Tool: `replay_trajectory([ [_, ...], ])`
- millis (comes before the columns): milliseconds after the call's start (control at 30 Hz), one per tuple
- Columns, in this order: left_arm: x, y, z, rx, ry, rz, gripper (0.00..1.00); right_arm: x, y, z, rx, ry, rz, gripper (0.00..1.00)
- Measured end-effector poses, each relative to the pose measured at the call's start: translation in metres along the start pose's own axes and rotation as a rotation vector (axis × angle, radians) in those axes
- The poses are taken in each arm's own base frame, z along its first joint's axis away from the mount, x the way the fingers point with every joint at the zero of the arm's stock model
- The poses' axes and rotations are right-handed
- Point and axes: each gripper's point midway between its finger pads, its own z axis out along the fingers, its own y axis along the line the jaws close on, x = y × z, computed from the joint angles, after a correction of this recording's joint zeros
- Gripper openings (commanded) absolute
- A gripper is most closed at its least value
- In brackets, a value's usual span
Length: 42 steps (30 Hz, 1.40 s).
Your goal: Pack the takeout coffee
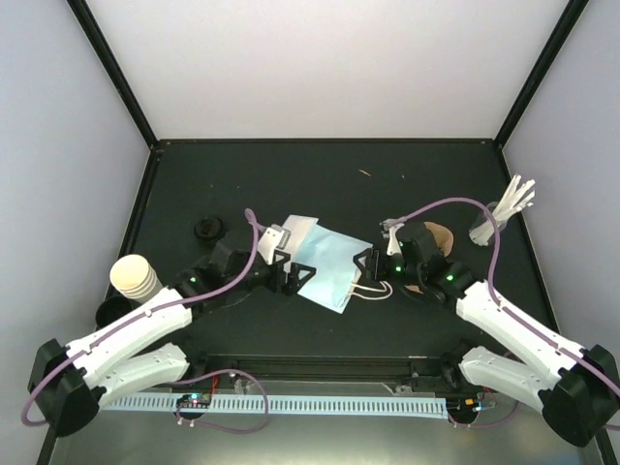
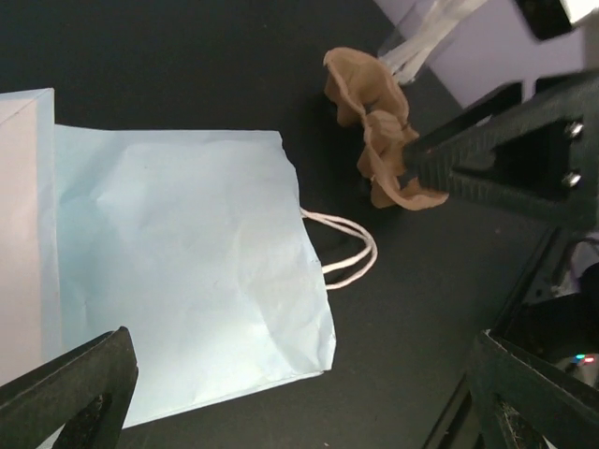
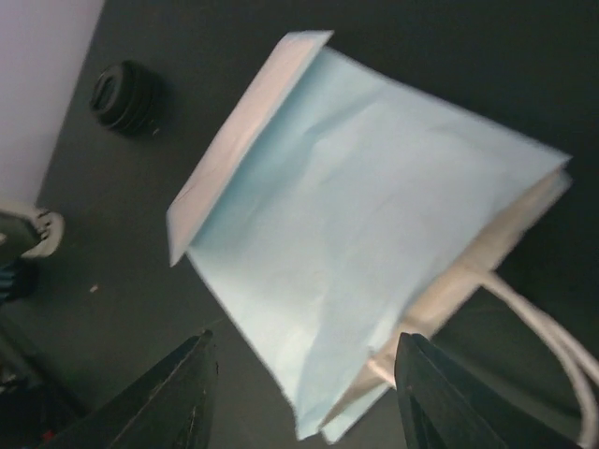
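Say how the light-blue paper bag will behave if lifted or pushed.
The light-blue paper bag lies flat and creased, so it probably flops when lifted. Seemingly empty, it is likely light and may slide if pushed.

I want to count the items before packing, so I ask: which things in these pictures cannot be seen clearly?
Cup carrier: top view, the right arm covers part; holes cannot be counted.
Paper cups: top view, stacked; number unclear.
Black lids: top view, too small to count.
Blue bag: lies flat in all views; its inside is hidden.
Glass of sticks: left wrist view, cut off by the top edge.
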Motion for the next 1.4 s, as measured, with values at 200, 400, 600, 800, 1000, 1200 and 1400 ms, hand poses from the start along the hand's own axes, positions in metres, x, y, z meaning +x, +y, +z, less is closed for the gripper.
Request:
replay_trajectory([
  [200, 0.012, -0.018, 0.030, -0.102, 0.087, 0.158, 0.99, -0.025, -0.027, -0.026, 0.185, -0.117, -0.018, 0.58],
  [400, 0.025, -0.020, 0.080, -0.234, 0.221, 0.293, 0.99, -0.044, -0.042, -0.058, 0.297, -0.250, -0.053, 0.60],
  [600, 0.040, -0.010, 0.123, -0.362, 0.344, 0.372, 0.99, -0.049, -0.055, -0.080, 0.372, -0.349, -0.069, 0.78],
  [800, 0.063, 0.003, 0.149, -0.448, 0.451, 0.413, 0.95, -0.043, -0.080, -0.088, 0.464, -0.422, -0.140, 0.92],
  [1000, 0.084, 0.014, 0.150, -0.478, 0.528, 0.422, 0.87, -0.058, -0.090, -0.093, 0.529, -0.571, -0.266, 0.93],
  [1200, 0.095, 0.018, 0.153, -0.503, 0.566, 0.430, 0.53, -0.074, -0.112, -0.092, 0.620, -0.669, -0.333, 0.89],
  [1400, 0.092, 0.030, 0.151, -0.586, 0.563, 0.424, 0.07, -0.071, -0.152, -0.101, 0.679, -0.751, -0.330, 0.83],
])
